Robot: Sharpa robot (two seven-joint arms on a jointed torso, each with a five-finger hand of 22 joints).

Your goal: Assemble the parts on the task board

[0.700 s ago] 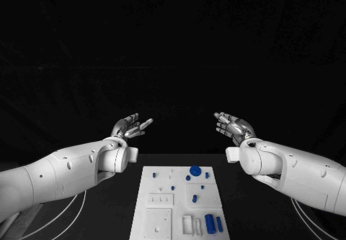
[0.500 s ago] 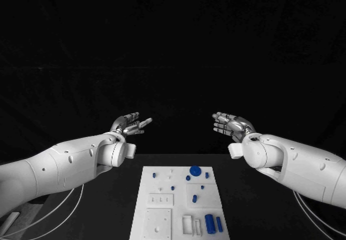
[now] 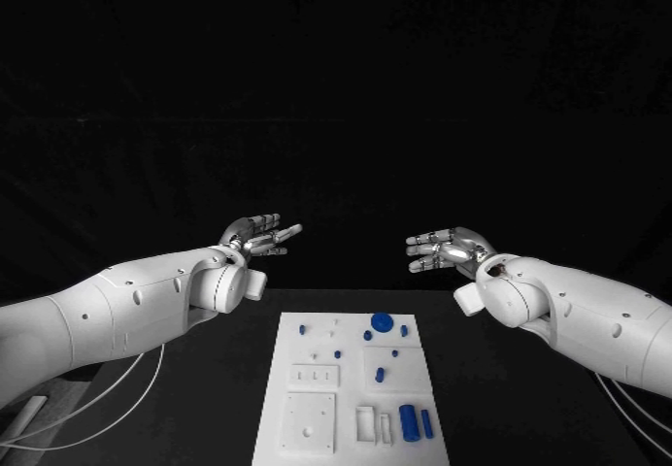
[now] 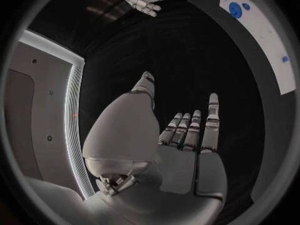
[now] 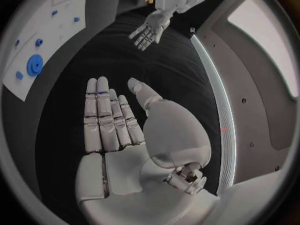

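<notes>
My left hand (image 3: 259, 236) and right hand (image 3: 449, 249) hover beyond the far end of the task board (image 3: 316, 388), well above it, fingers spread and holding nothing. The board lies flat on the black tabletop (image 3: 210, 408) between my arms. Most of its blue parts (image 3: 381, 318) sit along its right side: a round disc near the far end, cylinders lying flat at the near end.

Two smooth white arms, dotted with small dark screw holes, end in rounded white wrist housings. The left hand (image 3: 257, 236) and right hand (image 3: 449, 248) are silver metal with segmented fingers. Thin pale cables (image 3: 98, 413) trail beneath the left arm.
</notes>
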